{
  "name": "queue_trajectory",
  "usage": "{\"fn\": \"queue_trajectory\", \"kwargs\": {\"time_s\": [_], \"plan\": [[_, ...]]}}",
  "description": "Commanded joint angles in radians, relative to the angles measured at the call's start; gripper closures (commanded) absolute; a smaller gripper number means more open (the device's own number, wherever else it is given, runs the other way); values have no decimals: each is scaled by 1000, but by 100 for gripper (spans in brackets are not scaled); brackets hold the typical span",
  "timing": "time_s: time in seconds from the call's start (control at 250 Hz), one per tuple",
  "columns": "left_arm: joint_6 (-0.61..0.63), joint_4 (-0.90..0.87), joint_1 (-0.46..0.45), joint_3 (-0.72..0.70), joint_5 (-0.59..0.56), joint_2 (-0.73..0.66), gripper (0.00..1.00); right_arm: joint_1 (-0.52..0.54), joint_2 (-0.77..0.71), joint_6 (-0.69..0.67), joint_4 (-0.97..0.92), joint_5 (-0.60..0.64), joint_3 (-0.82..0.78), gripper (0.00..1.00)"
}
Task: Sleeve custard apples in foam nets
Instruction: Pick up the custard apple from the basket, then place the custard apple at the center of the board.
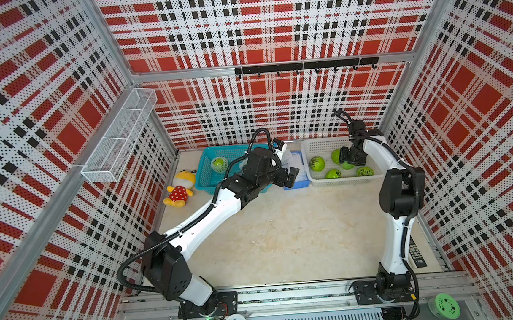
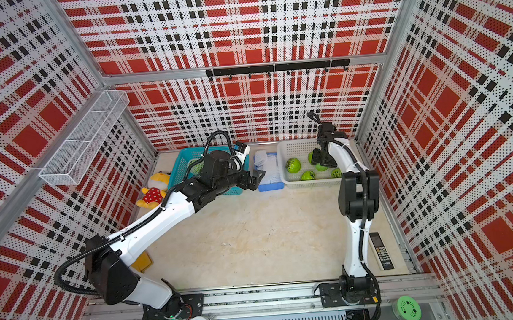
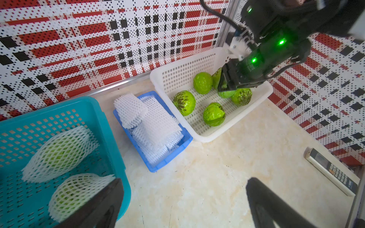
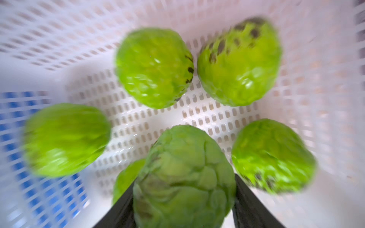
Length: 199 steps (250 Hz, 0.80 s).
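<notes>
White basket, top views: the white plastic lattice basket [image 1: 319, 145] [image 2: 294, 147] is standing on the pale tabletop [image 1: 284, 226] in both top views, with bright green, bumpy loose custard apples [image 1: 316, 163] lying inside it.
Right gripper, top views: the right gripper [image 1: 346, 161] is reaching down inside the white plastic lattice basket, over one fruit; its grip is not showing from here.
Foam nets, top views: the white foam mesh nets [image 2: 264, 163] are lying piled in a blue plastic tray [image 2: 271, 187] just beside the basket.
Left gripper, top views: the left gripper [image 2: 258, 177] is hanging at the tray's side facing away from the basket.
Left gripper, left wrist view: its two black fingers [image 3: 102, 201] are standing wide apart, gripping nothing.
Netted fruit, left wrist view: two netted custard apples [image 3: 59, 152] are lying in a teal plastic lattice basket [image 3: 107, 136], beyond the tray from the white basket.
Loose fruit, left wrist view: several are lying apart on the white basket's floor, some showing dark patches.
Right gripper, right wrist view: both black fingers [image 4: 248, 203] are pressing on the sides of the gripped custard apple [image 4: 183, 158], clamping it inside the white basket.
Surroundings, right wrist view: the loose fruits are showing blurred around it; whether it is touching the floor I cannot tell.
</notes>
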Motion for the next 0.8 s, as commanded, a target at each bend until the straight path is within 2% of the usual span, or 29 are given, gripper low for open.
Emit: {"fn": "queue_trajectory", "kwargs": {"time_s": [0.0,0.18,0.328,0.596,0.792], "plan": [[-19,27,-9,-5,-19,-30,1,14,-91,-19,-10,26,-11,38],[-28,35,2,-11,-22,-52,1,71,-198,-38,-39,8,-42,37],[-55,15,52,-39,-2,-103,1,157,-307,-78,-49,-41,-131,36],[-123,13,166,-190,-33,-272,0,365,-493,-40,21,-124,-417,36],[-153,-3,196,-281,-62,-349,0,543,-509,8,126,-163,-627,35]]}}
